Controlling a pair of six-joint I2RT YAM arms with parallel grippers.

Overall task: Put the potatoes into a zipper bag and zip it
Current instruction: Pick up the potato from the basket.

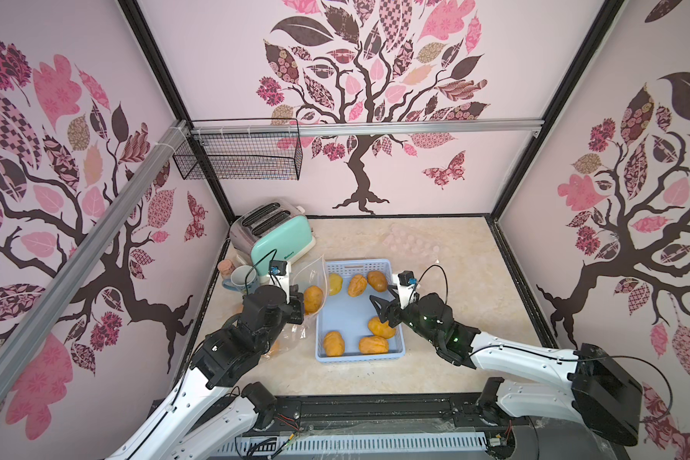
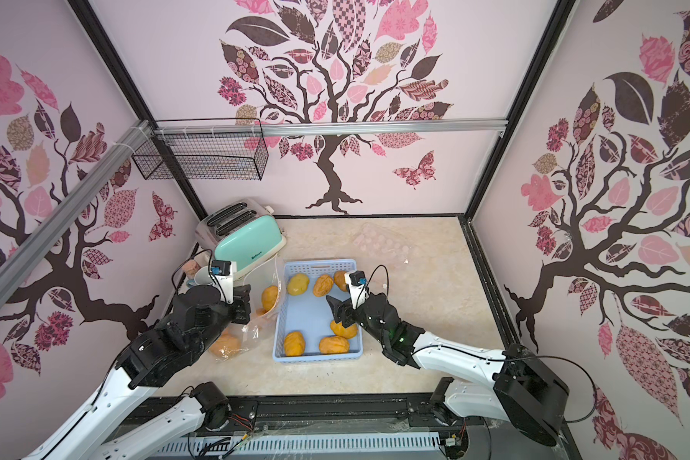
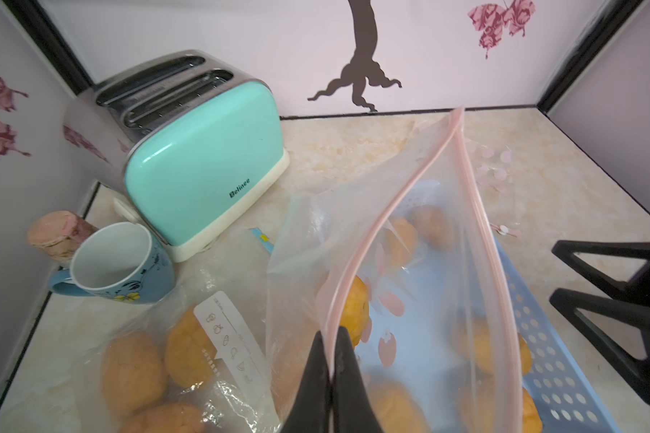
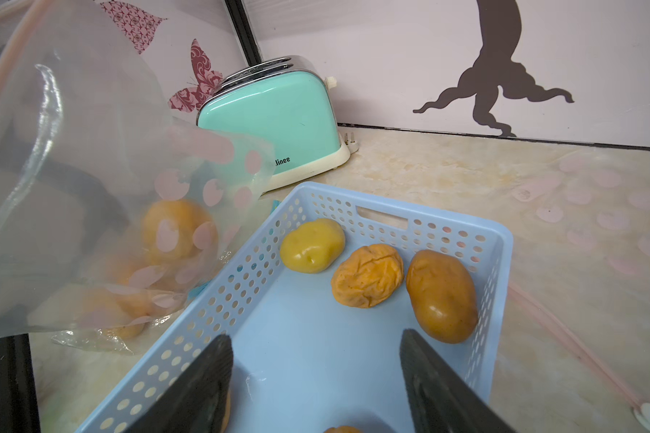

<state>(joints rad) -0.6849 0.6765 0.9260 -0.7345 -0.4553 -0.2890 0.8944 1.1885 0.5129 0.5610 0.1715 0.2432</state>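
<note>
- My left claw [image 3: 333,339] clenches the zipper bag [image 3: 327,243] rim near the left edge of the counter [image 1: 455,318].
- My right claw [image 4: 316,337] hangs released above potatoes [image 4: 368,275] in the basket [image 4: 466,225].

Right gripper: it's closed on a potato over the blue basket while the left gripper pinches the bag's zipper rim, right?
No. The right wrist view shows the right gripper open and empty over the blue basket. The left gripper does pinch the rim of the zipper bag.
</note>
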